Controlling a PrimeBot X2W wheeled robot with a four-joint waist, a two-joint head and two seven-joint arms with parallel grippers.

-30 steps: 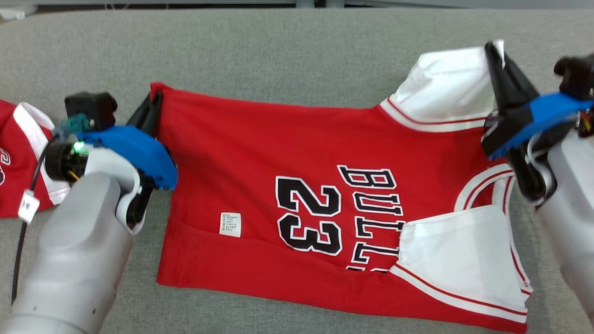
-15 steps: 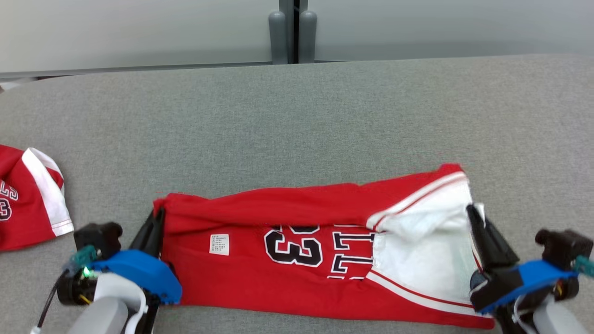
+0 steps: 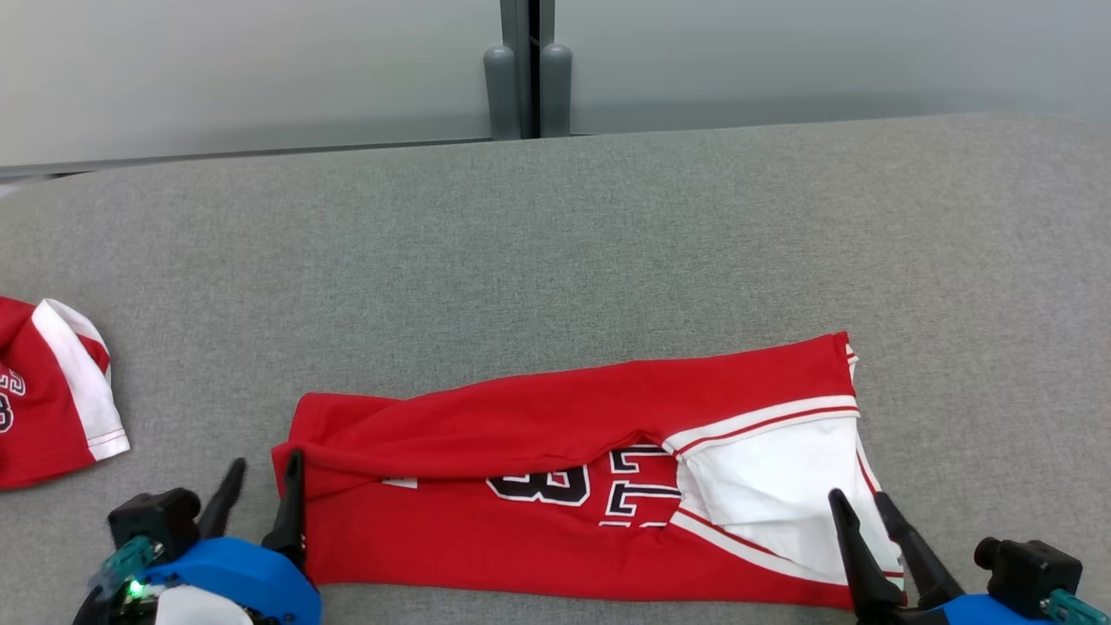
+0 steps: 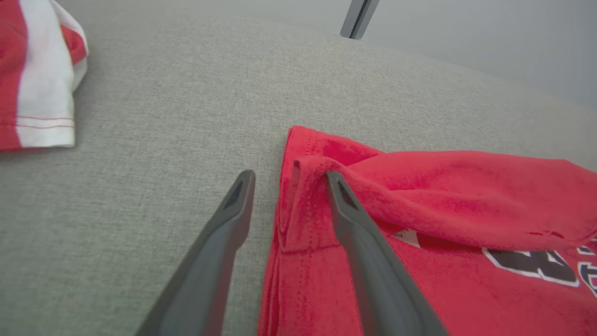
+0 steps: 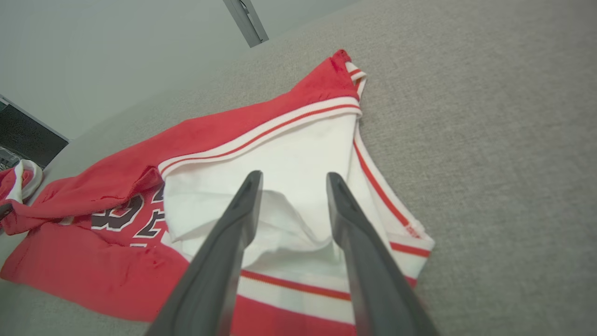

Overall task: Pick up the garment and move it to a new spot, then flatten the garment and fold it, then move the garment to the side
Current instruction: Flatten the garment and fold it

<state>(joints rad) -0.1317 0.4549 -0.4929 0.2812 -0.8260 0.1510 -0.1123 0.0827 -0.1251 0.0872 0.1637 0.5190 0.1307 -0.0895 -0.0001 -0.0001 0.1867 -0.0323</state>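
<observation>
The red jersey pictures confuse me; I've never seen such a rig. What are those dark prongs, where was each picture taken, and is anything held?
This is a two-armed robot folding clothes. The wide picture comes from its head camera; the close ones look along each wrist. The dark prongs are its fingers. The left fingers and right fingers stand open at the two ends of the red jersey, holding nothing. The jersey lies partly folded on a grey table. Another red and white garment lies further left.
</observation>
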